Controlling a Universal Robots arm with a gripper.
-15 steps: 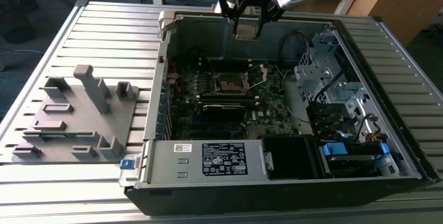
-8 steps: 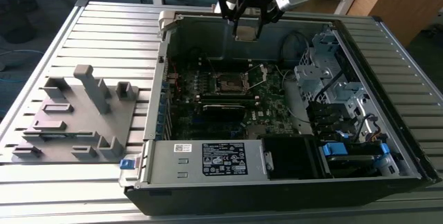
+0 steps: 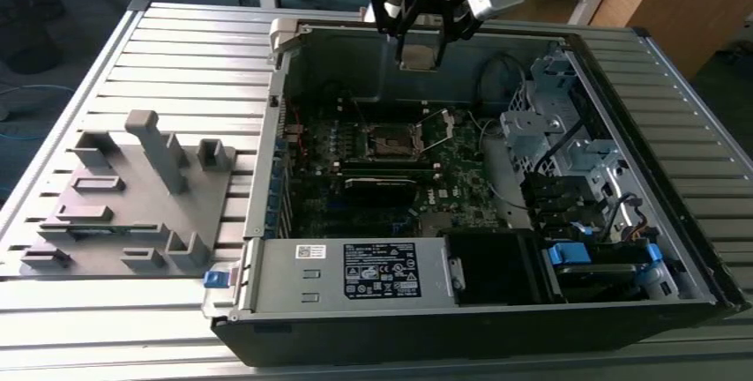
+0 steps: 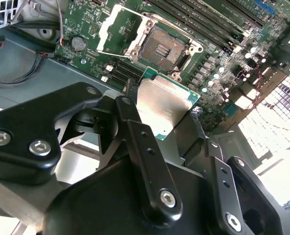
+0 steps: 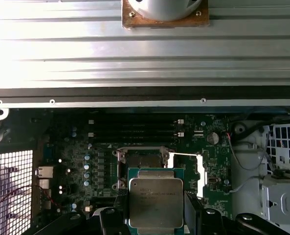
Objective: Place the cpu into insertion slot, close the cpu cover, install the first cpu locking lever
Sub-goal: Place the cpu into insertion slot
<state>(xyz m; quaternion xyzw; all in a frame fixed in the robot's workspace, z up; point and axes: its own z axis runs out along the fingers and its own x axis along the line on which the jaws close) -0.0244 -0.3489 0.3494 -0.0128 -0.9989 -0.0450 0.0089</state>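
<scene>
— cpu [image 5: 156,203], where?
— Sits clamped between the jaws, flat metal top showing in both wrist views [image 4: 167,110], green rim visible round it. Hangs high over the open computer case [image 3: 353,280], well apart from the motherboard [image 3: 353,191].
— And the jaws?
— Closed on the chip, pressing on two opposite edges.
— Socket [image 4: 162,46]?
— Lies on the board below the jaws, bare, contact field exposed. Partly hidden behind the chip in the first wrist view [image 5: 140,161].
— cpu cover [image 5: 200,174]?
— Stands raised on its hinge at one side of the socket, open centre showing green board through it in the second wrist view [image 4: 103,30]. Well below the jaws, touching neither them nor the chip.
— Round about?
— Slatted metal desk [image 3: 153,55] carrying the case. Grey fixture [image 3: 130,196] on it, far below the jaws and off towards the exterior view's left.
</scene>
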